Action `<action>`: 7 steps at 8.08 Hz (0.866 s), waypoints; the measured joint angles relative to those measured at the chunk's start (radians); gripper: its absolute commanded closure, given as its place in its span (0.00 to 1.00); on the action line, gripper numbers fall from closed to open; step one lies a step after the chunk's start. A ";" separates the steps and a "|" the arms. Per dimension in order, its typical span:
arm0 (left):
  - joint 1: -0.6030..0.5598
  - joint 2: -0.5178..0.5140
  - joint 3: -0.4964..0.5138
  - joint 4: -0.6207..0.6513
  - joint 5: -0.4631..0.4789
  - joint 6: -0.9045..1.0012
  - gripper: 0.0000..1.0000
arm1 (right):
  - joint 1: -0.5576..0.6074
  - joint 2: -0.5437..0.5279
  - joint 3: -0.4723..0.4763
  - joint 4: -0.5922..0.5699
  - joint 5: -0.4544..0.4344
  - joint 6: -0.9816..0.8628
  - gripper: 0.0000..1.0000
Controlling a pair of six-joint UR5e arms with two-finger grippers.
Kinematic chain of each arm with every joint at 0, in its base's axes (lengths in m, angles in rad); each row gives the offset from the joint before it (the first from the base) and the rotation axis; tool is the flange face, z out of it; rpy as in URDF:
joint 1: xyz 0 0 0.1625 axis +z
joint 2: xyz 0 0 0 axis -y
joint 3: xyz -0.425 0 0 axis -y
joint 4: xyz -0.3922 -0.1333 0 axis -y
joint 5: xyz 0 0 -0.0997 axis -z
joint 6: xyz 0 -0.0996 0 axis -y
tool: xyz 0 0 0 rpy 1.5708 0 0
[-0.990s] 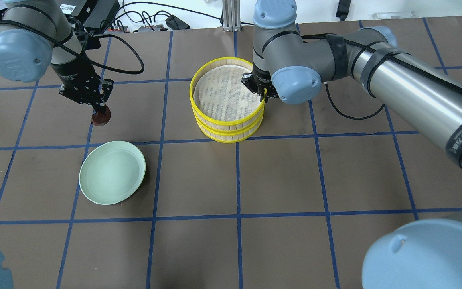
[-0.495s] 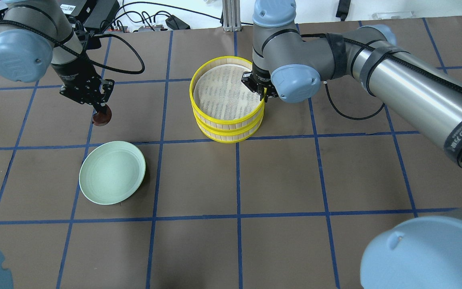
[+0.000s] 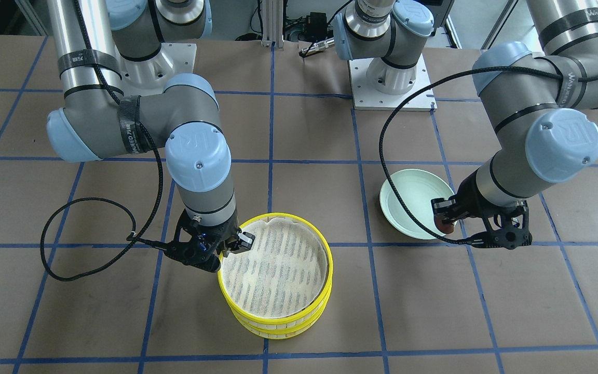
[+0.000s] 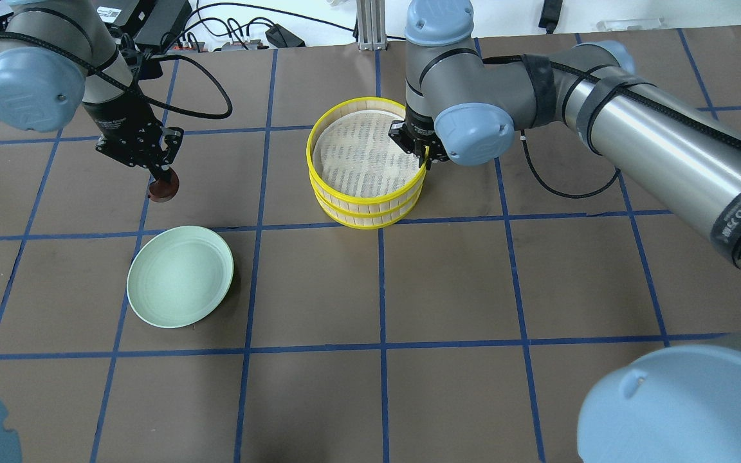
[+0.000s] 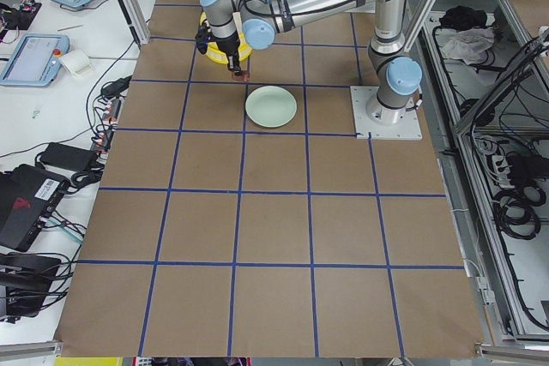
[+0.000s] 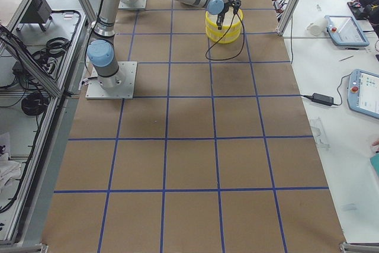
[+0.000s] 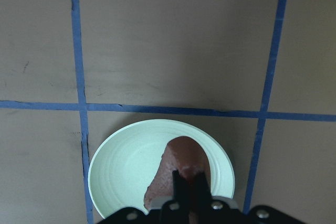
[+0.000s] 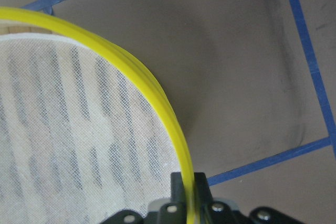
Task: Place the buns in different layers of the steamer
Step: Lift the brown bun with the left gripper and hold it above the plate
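Overhead: top layer (image 4: pixel 310 151) is sitting slightly lower than a second ago, right fingers (image 4: pixel 423 158) clamping its rim atop the steamer (image 4: pixel 364 217). Left wrist: left fingers (image 7: pixel 181 184) are pinching the brown bun (image 7: pixel 178 156), plate (image 7: pixel 126 166) below them. Right wrist: yellow rim is running between the fingers.

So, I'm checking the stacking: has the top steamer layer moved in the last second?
Yes, slightly: the top layer has slid down the overhead view, its far rim now nearer the blue tape line behind it.
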 measured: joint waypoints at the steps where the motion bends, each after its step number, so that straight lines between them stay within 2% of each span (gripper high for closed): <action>1: 0.000 0.000 -0.001 0.000 0.000 0.000 1.00 | 0.000 0.000 0.000 0.002 0.000 0.003 0.96; 7: 0.000 -0.003 -0.002 0.001 -0.003 -0.002 1.00 | 0.000 0.000 -0.001 -0.003 0.002 0.031 0.95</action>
